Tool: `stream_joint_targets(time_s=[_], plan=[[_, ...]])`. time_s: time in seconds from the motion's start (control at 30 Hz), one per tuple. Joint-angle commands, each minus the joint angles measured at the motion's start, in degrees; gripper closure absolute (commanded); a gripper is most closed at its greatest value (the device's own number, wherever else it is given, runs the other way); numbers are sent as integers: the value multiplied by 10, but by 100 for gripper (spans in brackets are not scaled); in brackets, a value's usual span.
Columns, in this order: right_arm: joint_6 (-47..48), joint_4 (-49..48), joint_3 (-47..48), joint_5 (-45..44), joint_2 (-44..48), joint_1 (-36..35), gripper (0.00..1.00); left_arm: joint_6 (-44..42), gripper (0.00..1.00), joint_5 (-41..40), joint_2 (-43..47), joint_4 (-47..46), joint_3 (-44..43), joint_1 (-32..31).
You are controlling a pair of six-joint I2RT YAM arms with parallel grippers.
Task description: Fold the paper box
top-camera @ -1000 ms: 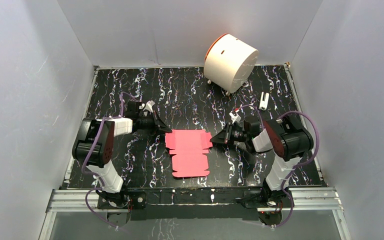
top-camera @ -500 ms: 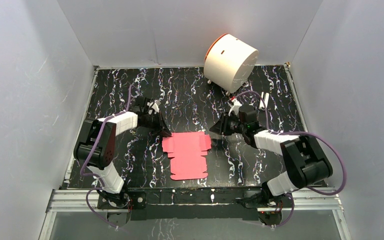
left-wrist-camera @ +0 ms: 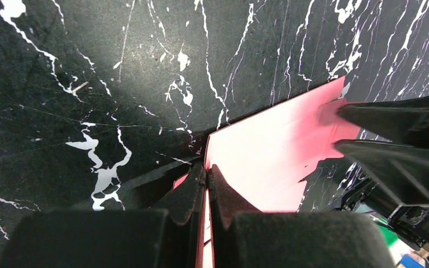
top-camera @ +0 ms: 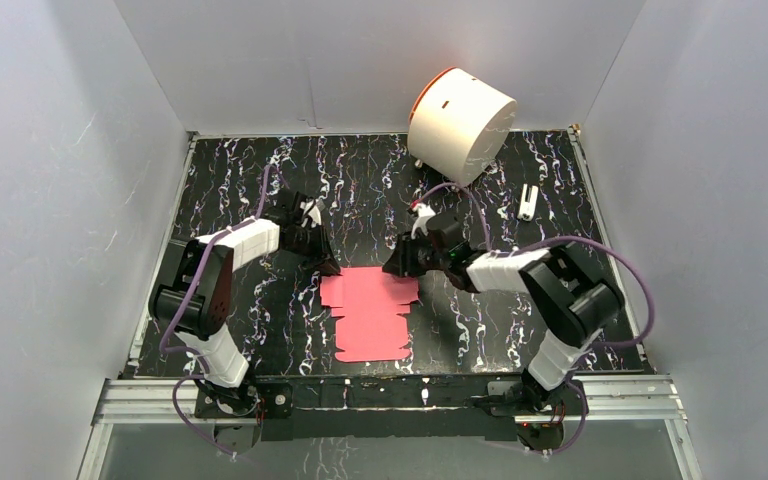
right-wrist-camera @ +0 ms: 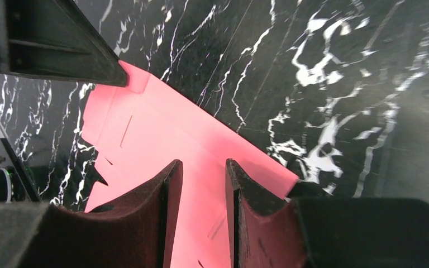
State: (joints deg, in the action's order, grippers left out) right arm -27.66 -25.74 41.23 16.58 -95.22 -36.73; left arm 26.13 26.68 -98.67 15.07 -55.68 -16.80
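Pink paper box (top-camera: 370, 315) lies unfolded, centre frame: left gripper (top-camera: 327, 266) pinches its upper-left corner; right gripper (top-camera: 397, 269), jaws parted, must grip opposite.

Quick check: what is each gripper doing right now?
Left gripper: closed, pinching the edge of the paper box.
Right gripper: open over the paper box, holding nothing.

Matt pink paper box (top-camera: 370, 315) on seemingly smooth black marbled table (top-camera: 360, 185).
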Motion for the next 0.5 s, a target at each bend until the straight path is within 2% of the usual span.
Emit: stream_joint_targets(time_s=[0.0,0.33,0.47], plan=[[-29,-72,38,-25,-48,-31,57,-14,100,-23,17,39,-29,-12],[-50,-97,55,-52,-110,-59,58,-25,100,-67,11,71,-56,-36],[-49,-95,52,-62,-117,-65,58,-22,94,-67,8,80,-67,-46]])
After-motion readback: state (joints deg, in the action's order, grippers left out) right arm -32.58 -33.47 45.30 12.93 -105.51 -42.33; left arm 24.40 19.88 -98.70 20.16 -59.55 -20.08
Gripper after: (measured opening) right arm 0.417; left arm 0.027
